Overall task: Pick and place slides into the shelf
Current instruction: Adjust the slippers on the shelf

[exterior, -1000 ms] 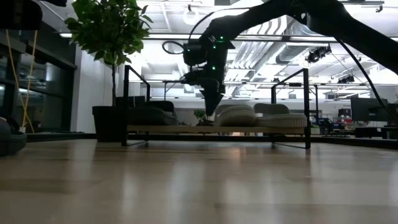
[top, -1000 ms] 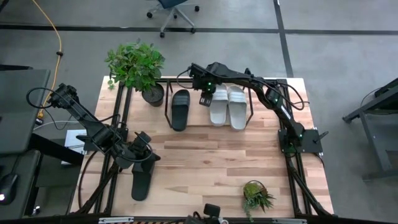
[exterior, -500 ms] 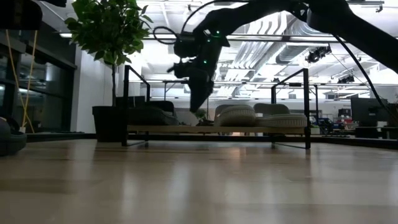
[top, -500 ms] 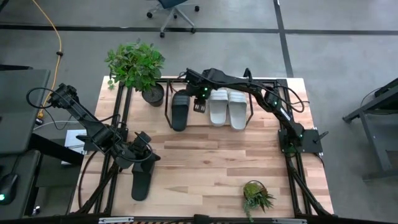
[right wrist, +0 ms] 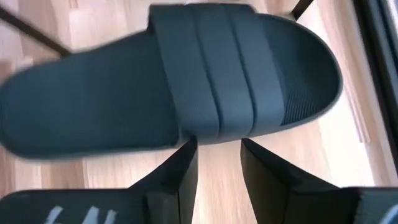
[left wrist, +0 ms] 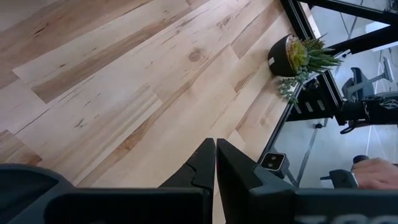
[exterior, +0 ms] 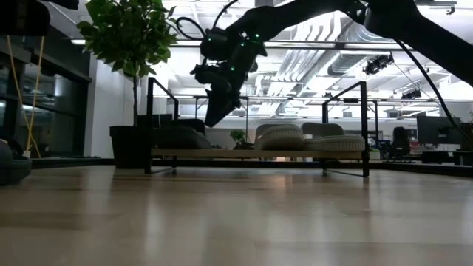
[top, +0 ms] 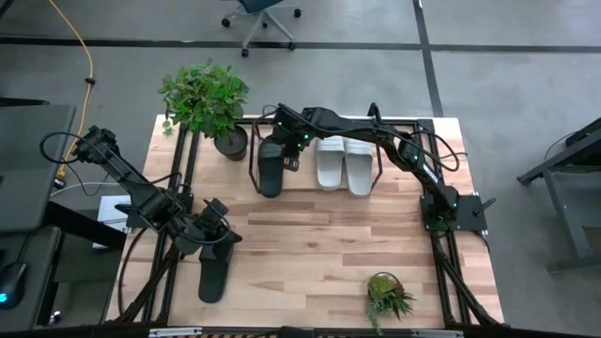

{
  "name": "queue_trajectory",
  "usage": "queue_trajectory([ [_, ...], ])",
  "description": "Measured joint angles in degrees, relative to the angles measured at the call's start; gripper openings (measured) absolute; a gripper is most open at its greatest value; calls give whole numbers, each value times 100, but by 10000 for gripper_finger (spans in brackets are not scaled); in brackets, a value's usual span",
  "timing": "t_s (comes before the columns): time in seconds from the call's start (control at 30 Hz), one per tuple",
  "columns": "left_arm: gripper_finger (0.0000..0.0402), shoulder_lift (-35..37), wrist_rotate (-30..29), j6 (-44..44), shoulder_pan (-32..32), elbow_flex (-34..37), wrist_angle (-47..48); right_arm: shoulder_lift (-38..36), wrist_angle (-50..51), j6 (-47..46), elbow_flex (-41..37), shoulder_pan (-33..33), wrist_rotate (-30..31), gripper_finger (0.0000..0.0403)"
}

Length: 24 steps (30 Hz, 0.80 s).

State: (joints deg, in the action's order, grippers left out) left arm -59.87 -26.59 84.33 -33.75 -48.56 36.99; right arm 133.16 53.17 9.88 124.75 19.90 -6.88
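Room lies between right hand (top: 287, 161), fingers parted, and grey slides (top: 344, 161).

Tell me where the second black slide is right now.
In the high view the second black slide lies on the table's near-left part, outside the shelf, just in front of the left gripper.

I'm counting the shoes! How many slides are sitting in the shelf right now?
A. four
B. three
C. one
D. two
B: the high view shows one black slide and two light grey slides in the shelf, while the other black slide lies out on the table.
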Motion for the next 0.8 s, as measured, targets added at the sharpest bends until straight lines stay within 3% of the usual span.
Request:
queue_trajectory([
  [0.2,5,1,0,0,-1,0,2,76,-308,-292,0,11,-93,114],
  [0.37,5,1,2,0,-1,0,1,79,-152,-359,0,11,236,114],
  [0.8,5,1,258,-28,1,0,6,-241,347,-388,0,31,-247,114],
])
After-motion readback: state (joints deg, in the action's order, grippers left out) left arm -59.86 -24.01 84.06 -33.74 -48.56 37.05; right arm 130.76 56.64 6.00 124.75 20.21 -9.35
